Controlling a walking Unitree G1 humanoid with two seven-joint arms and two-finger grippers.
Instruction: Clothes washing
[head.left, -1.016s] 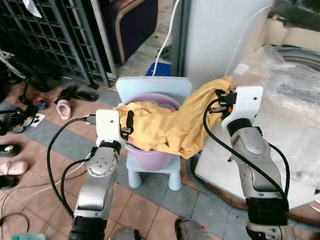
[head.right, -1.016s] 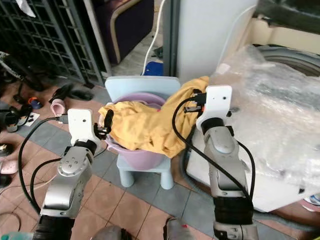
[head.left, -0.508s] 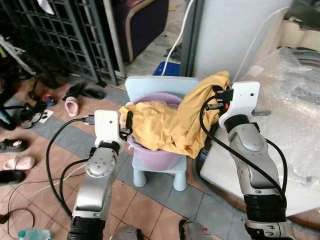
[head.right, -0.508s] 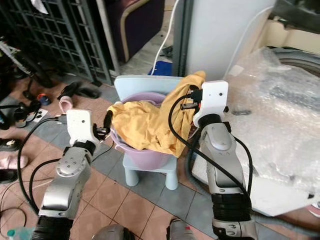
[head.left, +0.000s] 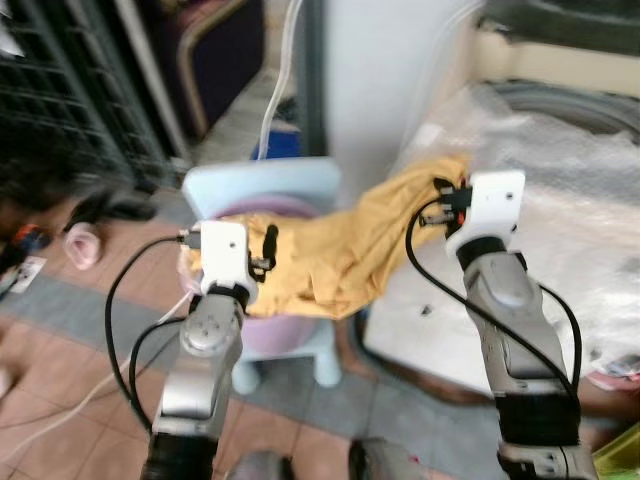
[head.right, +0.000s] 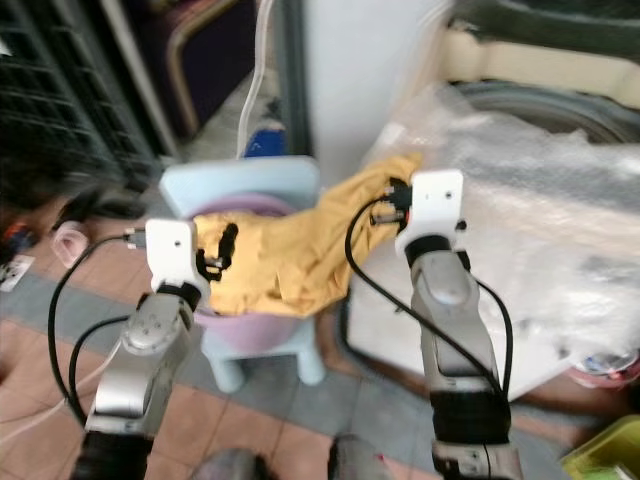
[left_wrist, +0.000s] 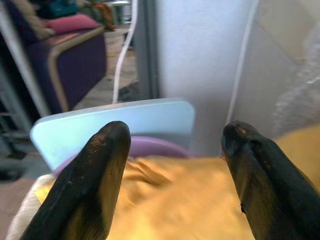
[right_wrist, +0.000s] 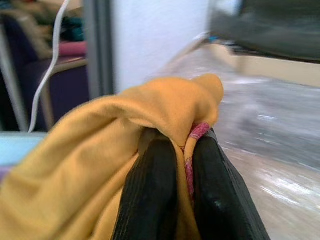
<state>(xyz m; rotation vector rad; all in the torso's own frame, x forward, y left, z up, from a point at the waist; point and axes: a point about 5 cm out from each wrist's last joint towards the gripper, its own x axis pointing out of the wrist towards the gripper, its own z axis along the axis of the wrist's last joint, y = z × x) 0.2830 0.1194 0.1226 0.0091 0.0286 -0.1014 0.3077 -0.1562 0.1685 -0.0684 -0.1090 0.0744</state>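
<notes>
Big white washing machine wrapped in clear bubble plastic (head.left: 560, 210) fills the robot's right side, w/ a white wall panel (head.left: 385, 70) behind it and a dark metal grille (head.left: 60, 90) off to the left; views are blurred. Floor is reddish-brown and grey tile (head.left: 70, 350), w/ a pink slipper (head.left: 78, 244) and dark shoes lying near the grille. In front stands a small pale-blue plastic chair (head.left: 262, 185) carrying a round lilac plastic basin (head.left: 270, 335). The task item, a rumpled mustard-yellow cloth garment (head.left: 345, 255), is stretched in the air from over the basin up to the machine's near-left corner; its lower part hangs over the basin rim, upper end bunched at the machine edge. Right gripper (right_wrist: 182, 165), on the silver right arm, is raised at that corner; its jaws are clenched on a fold of the yellow garment, w/ a bit of pink-red trim (right_wrist: 197, 132) pinched btwn the black fingers (right_wrist: 152, 190). Left gripper (left_wrist: 175, 165) sits just over the garment's lower end above the basin, jaws spread wide apart & gripping nothing; cloth lies below and btwn the two fingers, chair back and basin rim beyond. A white cable (head.left: 278, 70) runs down beside the wall panel. Black wires loop along both forearms.
</notes>
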